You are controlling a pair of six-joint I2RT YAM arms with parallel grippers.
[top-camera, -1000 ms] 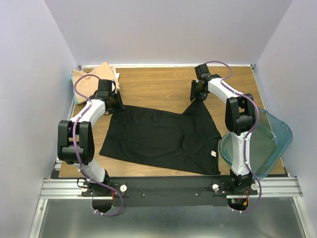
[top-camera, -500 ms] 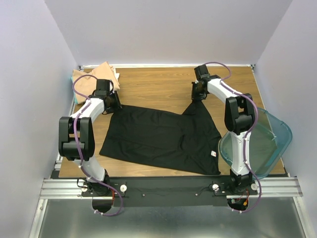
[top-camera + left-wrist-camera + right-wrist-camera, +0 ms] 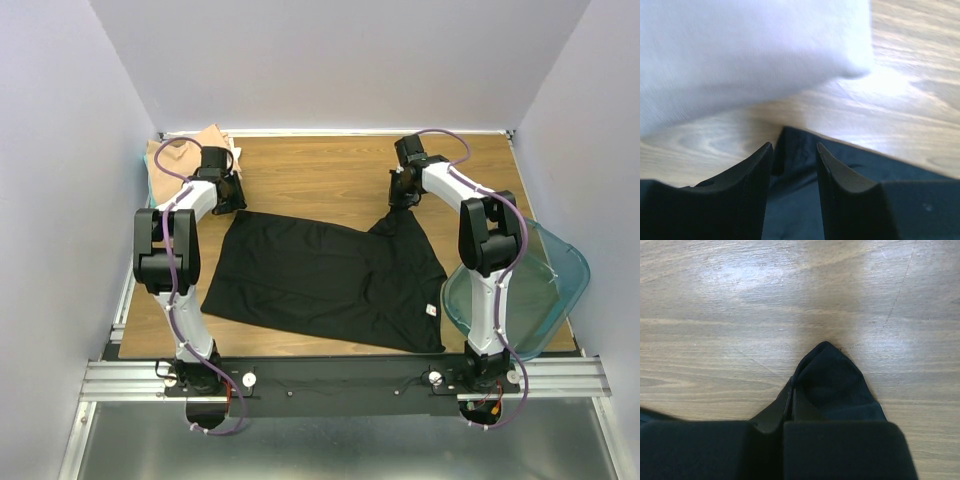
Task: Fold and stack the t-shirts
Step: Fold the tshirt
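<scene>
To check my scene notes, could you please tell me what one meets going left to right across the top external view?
Tan t-shirts → left gripper → right gripper → clear teal bin. The black t-shirt spans under both grippers, so it is left out.

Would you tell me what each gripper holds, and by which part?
The right gripper pinches the black t-shirt by its far right corner; the left gripper, open, holds nothing.

Left arm reaches forward, jaws apart; right arm likewise, jaws closed.
</scene>
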